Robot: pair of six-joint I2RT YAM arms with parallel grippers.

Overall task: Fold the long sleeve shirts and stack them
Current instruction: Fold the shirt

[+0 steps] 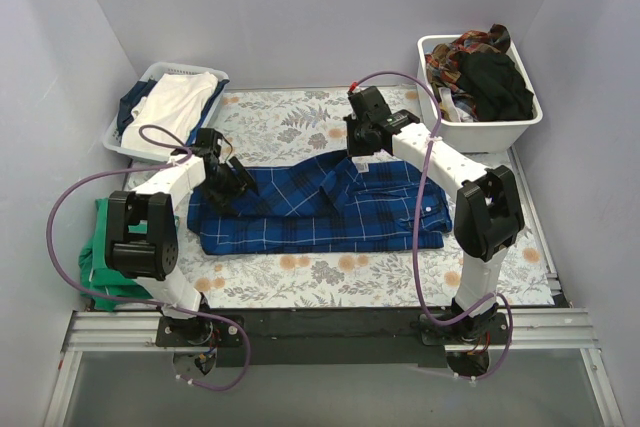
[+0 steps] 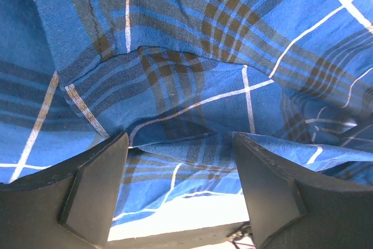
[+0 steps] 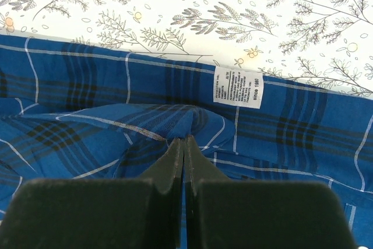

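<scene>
A dark blue plaid shirt (image 1: pixel 320 209) with thin white lines lies partly folded across the middle of the floral table cloth (image 1: pixel 300 272). My left gripper (image 1: pixel 232 183) is low over the shirt's left end. In the left wrist view (image 2: pixel 180 139) its jaws stand wide apart with plaid cloth (image 2: pixel 192 86) rumpled between and ahead of them. My right gripper (image 1: pixel 358 153) is at the shirt's far edge. In the right wrist view (image 3: pixel 184 139) it is shut on a pinched fold of the shirt (image 3: pixel 116 126), just below a white care label (image 3: pixel 238 86).
A white basket (image 1: pixel 128 142) at the back left holds white and dark clothes. A white bin (image 1: pixel 500 127) at the back right holds several dark and patterned garments. A green cloth (image 1: pixel 98 257) lies at the left table edge beside the left arm.
</scene>
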